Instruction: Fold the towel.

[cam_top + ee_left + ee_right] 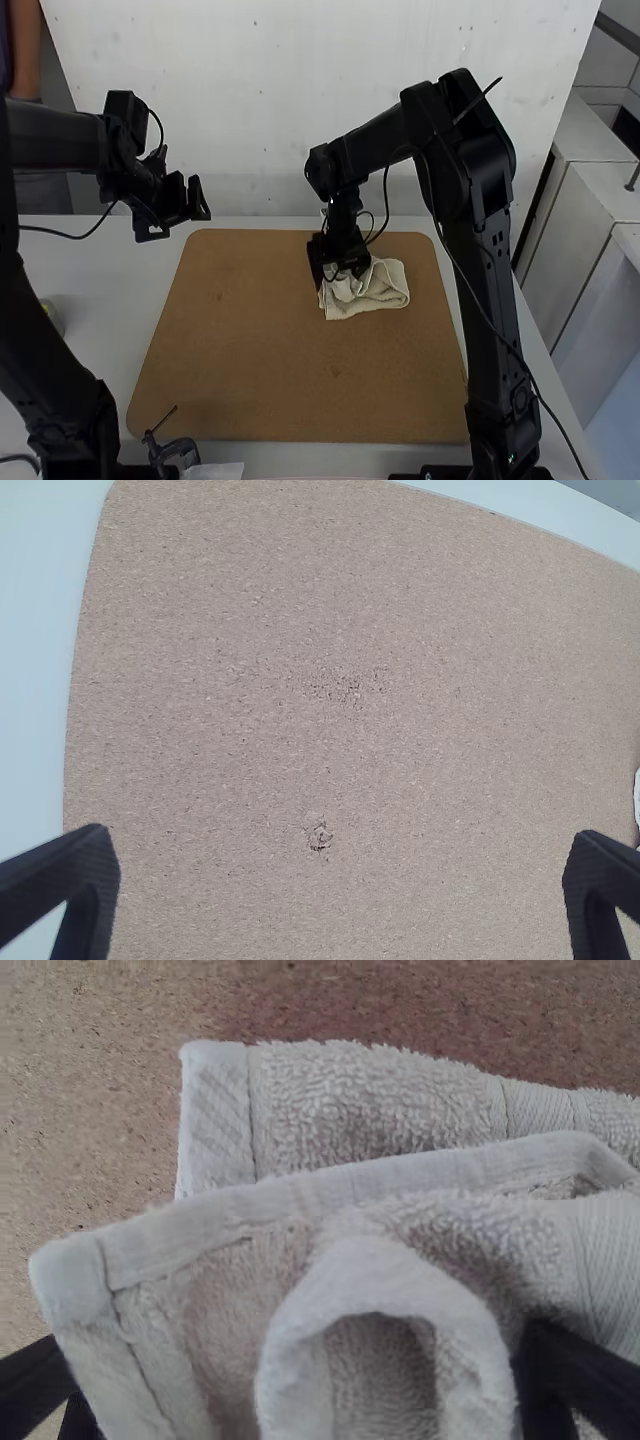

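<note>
In the high view the towel [385, 290] is a small bunched, loosely folded heap, with my right gripper [338, 270] low over its left part. The right wrist view shows overlapping hemmed layers of the towel [360, 1110] and a raised loop of cloth between the two fingers of my right gripper [305, 1390], which stand wide apart. My left gripper [180, 215] is off the board's far left corner, away from the towel. Nothing is between the spread fingers of my left gripper [340, 880], above bare board.
A brown board [250, 330] lies on the white table [90, 290] beneath the towel. A white wall rises behind the table. Near the board's front left edge is a small dark clamp-like object [178, 452].
</note>
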You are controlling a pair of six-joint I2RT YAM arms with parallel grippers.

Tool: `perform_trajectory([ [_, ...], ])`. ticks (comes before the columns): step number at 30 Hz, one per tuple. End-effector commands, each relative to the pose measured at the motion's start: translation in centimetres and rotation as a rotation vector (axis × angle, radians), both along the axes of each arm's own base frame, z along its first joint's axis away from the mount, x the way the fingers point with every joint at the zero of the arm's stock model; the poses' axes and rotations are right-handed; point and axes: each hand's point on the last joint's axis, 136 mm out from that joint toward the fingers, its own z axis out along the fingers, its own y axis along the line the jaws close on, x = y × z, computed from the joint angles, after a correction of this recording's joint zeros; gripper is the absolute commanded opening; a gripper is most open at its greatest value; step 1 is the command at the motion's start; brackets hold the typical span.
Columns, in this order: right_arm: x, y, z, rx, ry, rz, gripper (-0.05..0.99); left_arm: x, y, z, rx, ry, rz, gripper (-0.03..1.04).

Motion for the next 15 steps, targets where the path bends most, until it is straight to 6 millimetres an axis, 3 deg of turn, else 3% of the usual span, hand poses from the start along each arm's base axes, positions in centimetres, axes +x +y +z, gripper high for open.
perform_trajectory([
  [1, 2.7, 1.2, 6.9, 0.115, -0.135, -0.044, 0.85, 0.0, -0.1, 0.6, -0.003, -0.026, -0.015, 1.0],
  [5, 3.8, 0.7, 11.3, 0.175, -0.211, -0.069, 0.84, 0.0, -0.3, 0.7, -0.004, -0.027, -0.018, 1.0],
  [7, 3.8, 0.2, 12.0, 0.178, -0.219, -0.076, 0.68, -0.1, -0.4, 0.7, -0.005, -0.028, -0.019, 1.0],
  [12, 2.4, -0.9, 9.4, 0.134, -0.165, -0.068, 0.01, -0.1, -0.8, 0.9, -0.007, -0.032, -0.028, 1.0],
  [15, 1.1, -1.5, 6.4, 0.075, -0.107, -0.06, 0.02, -0.1, -1.0, 0.9, -0.008, -0.031, -0.032, 1.0],
])
